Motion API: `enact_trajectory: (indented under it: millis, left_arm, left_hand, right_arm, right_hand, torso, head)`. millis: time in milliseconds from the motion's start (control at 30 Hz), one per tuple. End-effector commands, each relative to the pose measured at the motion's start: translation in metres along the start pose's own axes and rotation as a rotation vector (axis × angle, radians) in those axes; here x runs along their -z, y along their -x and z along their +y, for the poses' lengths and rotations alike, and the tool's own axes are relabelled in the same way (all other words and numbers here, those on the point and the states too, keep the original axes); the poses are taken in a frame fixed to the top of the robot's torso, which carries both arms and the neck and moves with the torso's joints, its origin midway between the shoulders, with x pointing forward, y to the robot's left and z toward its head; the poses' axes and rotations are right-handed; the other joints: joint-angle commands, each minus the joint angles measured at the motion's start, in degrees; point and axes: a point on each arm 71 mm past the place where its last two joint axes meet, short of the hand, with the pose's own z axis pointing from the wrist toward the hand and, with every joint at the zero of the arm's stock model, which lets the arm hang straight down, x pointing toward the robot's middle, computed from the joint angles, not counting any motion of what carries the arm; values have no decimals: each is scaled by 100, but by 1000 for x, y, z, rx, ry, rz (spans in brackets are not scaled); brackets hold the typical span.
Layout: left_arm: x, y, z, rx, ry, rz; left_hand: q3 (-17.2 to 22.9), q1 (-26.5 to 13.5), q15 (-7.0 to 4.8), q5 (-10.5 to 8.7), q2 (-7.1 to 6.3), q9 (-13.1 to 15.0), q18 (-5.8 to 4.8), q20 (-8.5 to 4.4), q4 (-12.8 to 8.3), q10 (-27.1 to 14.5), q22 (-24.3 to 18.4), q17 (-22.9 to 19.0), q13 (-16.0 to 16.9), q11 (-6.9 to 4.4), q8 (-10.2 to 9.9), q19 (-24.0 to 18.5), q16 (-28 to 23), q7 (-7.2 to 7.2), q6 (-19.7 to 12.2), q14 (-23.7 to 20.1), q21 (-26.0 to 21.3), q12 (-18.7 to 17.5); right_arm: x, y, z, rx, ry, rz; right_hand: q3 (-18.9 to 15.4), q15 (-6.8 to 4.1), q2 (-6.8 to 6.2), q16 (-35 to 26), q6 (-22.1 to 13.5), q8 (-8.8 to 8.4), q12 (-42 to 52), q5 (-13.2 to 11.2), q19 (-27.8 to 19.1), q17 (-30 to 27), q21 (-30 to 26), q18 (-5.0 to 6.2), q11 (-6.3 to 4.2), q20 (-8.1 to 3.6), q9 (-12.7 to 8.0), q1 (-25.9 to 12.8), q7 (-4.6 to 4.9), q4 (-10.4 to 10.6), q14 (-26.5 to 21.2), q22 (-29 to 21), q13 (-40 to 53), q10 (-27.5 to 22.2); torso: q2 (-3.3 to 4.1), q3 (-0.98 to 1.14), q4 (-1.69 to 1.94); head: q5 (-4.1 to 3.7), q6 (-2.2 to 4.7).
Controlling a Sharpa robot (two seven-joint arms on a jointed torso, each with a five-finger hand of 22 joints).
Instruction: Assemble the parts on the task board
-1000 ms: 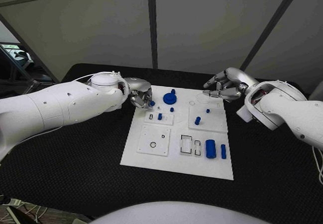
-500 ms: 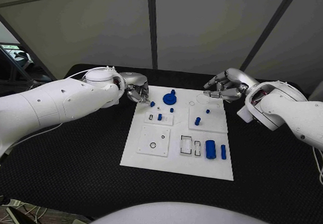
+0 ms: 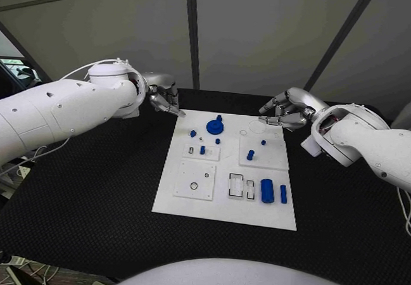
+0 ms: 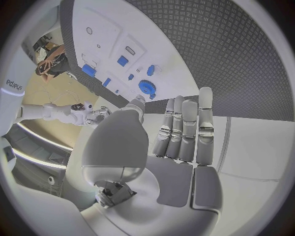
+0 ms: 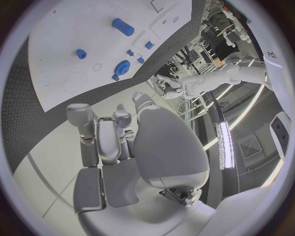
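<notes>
The white task board (image 3: 193, 203) lies in the middle of the black table. On it are a round blue gear-like part (image 3: 216, 125), small blue pegs (image 3: 250, 154) and a blue cylinder (image 3: 267, 191) beside a thin blue bar (image 3: 283, 194). My left hand (image 3: 162, 99) hovers off the board's far left corner, holding nothing. In the left wrist view its fingers (image 4: 184, 132) are straight, with the gear (image 4: 146, 87) beyond them. My right hand (image 3: 285, 112) hangs over the board's far right corner with fingers loosely bent (image 5: 98, 132) and nothing visible in them.
The board (image 5: 73, 29) has several outlined slots and holes near its front, among them a round hole (image 3: 195, 186) and rectangular slots (image 3: 236, 184). Black table (image 3: 85, 194) surrounds the board on all sides. A grey wall stands behind the table.
My left hand has drawn back from beside the blue gear to beyond the board's far left corner. The right hand and the parts have stayed put.
</notes>
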Motion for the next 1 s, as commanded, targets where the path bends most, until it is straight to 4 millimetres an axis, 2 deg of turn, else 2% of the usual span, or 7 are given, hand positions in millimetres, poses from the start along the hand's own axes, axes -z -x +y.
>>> enact_trajectory:
  millis: [33,100,167,333,567,733,1000]
  left_arm:
    - [-1,-4,-3,26,74,190]
    - [-4,1,-8,23,77,214]
    - [-9,2,-12,18,93,261]
    - [-22,-2,-24,-3,122,368]
    - [-37,-5,-36,-43,130,398]
    - [-43,-5,-43,-73,127,391]
    - [-52,-8,-52,-96,110,382]
  left_hand:
    - [-239,-28,-64,24,155,165,30,-55,3,93,59,687,189,-78,349,158,327,-80,32,505,78,309]
    - [-401,-20,-128,70,255,357,20,-122,7,128,169,1447,377,-139,683,348,672,-139,-2,996,248,605]
    - [-601,22,-167,94,343,619,-67,-189,-13,30,432,2077,617,-172,1069,690,936,-175,-243,1371,922,926]
    - [-935,1,-141,119,626,990,-129,-177,21,-198,695,2412,959,-128,1608,845,1024,-128,-764,1495,1459,1299]
    - [-1220,-69,-181,94,741,1163,-239,-194,34,-160,858,3045,1200,-173,1905,1129,1242,-147,-933,1833,2319,1584]
    - [-1327,-165,-192,65,762,1204,-259,-206,31,-152,887,3181,1260,-185,1983,1179,1285,-165,-940,1902,2494,1641]
    - [-1346,-161,-196,68,775,1220,-261,-210,26,-151,890,3199,1279,-191,2011,1184,1291,-171,-941,1911,2516,1658]
  right_arm:
    - [-1,1,1,-2,5,-4]
    - [-1,0,1,-2,6,-3]
    - [-2,0,2,-2,6,-2]
    - [-3,-2,3,-3,9,0]
    - [-5,-3,5,-5,12,-6]
    - [-6,-3,6,-6,14,-10]
    - [-7,-4,7,-7,18,-10]
  right_hand:
    - [31,-41,6,-18,-18,23,22,21,5,-5,-32,60,-9,-15,-7,-6,-21,-3,180,-5,-9,-8]
    - [31,-41,6,-18,-18,23,22,21,5,-5,-32,60,-9,-15,-7,-6,-21,-3,180,-5,-9,-8]
    - [31,-41,6,-18,-18,23,22,21,5,-5,-32,60,-9,-15,-7,-6,-21,-3,180,-5,-9,-8]
    - [31,-41,6,-18,-18,23,22,21,5,-5,-32,60,-9,-15,-7,-6,-21,-3,180,-5,-9,-8]
    - [35,-41,7,-14,-20,23,18,22,8,1,-30,59,-9,-16,-7,-2,-21,-5,182,-1,-15,-12]
    - [37,-41,9,-21,-21,23,-14,23,-23,-7,-65,70,-9,-16,-7,0,-21,-6,180,-54,-55,-41]
    - [37,-41,9,-20,-21,23,-20,23,-28,-6,-70,72,-9,-16,-7,0,-20,-6,180,-62,-63,-47]
  torso:
    - [3,-1,-4]
    - [5,-8,-5]
    - [7,-8,-10]
    - [7,-2,-14]
    - [10,3,-3]
    - [9,-9,-2]
    - [12,-6,-12]
  head:
    - [9,15]
    - [13,18]
    - [24,11]
    - [46,18]
    - [78,14]
    - [94,-9]
    - [109,-42]
